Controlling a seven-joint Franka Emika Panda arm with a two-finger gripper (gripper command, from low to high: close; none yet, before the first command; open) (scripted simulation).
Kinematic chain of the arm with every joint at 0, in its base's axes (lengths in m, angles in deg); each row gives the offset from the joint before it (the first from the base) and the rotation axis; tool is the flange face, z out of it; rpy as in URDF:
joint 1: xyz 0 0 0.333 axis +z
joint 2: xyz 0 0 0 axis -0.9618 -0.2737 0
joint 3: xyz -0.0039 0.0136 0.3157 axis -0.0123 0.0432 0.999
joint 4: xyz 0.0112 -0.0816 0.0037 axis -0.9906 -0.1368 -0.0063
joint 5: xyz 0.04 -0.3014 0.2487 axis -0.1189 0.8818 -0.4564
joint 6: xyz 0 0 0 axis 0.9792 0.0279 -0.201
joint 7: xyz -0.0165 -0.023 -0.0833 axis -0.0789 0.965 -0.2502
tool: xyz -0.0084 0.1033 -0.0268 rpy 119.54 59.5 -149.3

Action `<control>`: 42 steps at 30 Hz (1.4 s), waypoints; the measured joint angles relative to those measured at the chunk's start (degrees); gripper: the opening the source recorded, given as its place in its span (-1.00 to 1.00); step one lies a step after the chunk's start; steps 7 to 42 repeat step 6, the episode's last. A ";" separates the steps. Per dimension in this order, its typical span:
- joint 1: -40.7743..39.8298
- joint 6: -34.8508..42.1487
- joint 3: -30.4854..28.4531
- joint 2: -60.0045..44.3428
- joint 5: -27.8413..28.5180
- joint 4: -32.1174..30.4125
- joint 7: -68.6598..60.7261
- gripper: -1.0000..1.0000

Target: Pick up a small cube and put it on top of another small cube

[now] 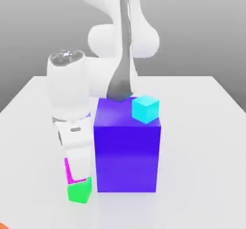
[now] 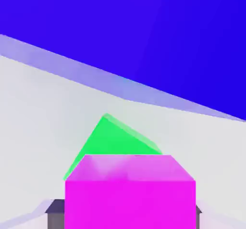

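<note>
The white surface (image 1: 211,127) looks smooth with a faint sheen, mirroring the blue-violet block (image 1: 127,151) softly. That block, the cyan cube (image 1: 145,108), green cube (image 1: 79,191) and magenta cube (image 2: 129,199) are flat-coloured, smooth, matt. The arm (image 1: 72,93) looks like glossy white plastic.

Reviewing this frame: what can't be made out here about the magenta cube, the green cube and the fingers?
- Magenta cube: in the exterior view the hand covers most of it, leaving a thin sliver.
- Whether it already rests on the green cube: unclear; in the hand view the magenta cube hides the green cube's near part.
- Fingers: in the hand view the magenta cube covers them, leaving grey bits.
- Orange object: cut off by the exterior view's edge.
</note>
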 joint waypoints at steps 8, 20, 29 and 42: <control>-0.75 -2.80 1.01 -3.81 -2.11 0.02 -1.44 1.00; -0.75 -2.80 1.01 -3.81 -2.11 0.02 -1.44 1.00; -0.75 -2.80 1.01 -3.81 -2.11 0.02 -1.44 1.00; -0.75 -2.80 1.01 -3.81 -2.11 0.02 -1.44 1.00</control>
